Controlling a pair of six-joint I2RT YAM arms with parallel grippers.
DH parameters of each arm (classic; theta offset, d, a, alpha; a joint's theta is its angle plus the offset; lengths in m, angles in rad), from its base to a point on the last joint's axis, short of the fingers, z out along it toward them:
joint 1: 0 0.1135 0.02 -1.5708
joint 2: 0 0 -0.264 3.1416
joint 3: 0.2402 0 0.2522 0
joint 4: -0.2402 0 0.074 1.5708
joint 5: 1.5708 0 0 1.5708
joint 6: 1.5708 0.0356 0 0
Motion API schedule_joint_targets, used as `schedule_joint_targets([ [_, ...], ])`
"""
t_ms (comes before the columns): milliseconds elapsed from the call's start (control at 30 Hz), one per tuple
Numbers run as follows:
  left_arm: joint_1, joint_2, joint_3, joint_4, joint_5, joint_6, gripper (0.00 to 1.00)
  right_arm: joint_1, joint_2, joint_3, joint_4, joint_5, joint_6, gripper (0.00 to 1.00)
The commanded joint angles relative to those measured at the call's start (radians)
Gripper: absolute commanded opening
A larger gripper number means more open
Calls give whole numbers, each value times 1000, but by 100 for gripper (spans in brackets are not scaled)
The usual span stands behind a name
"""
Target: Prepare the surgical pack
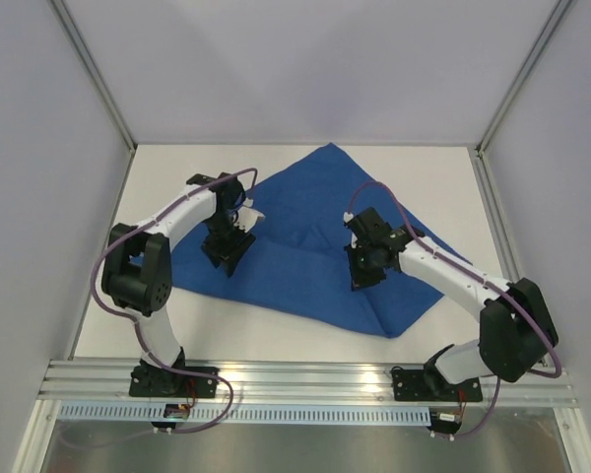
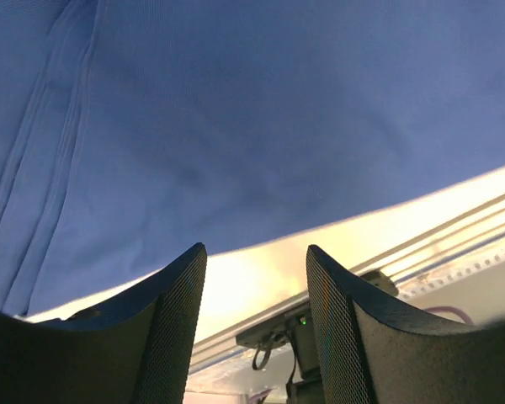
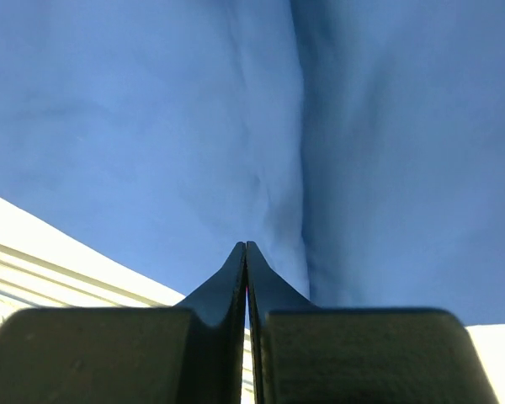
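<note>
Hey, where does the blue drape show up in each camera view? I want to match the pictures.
Top external: the blue drape lies spread across the centre.
Left wrist: it fills the upper part of the picture.
Right wrist: it fills most of the frame, creased down the middle.
Shared landmark: the aluminium rail, along the bottom in top external, lower right in left wrist, lower left in right wrist.

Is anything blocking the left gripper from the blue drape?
Nothing visible does. The left gripper, fingers apart, hangs over the blue drape near its edge; only bare cloth and table show beyond it.
</note>
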Motion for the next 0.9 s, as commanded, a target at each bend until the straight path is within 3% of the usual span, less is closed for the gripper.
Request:
schedule_joint_targets([
  [0,-4,59,2,130,-27,-23,60,7,-45,-73,85,-81,48,1],
  [300,-7,269,62,203,28,-47,61,-13,156,-211,317,-112,137,1],
  [400,-12,306,72,213,19,-47,62,-45,212,-219,313,-43,143,0],
  [600,-12,272,80,194,39,-40,65,-66,176,-188,282,-36,140,0],
  [867,-6,91,109,141,14,-54,68,-65,30,-1,68,75,94,0],
])
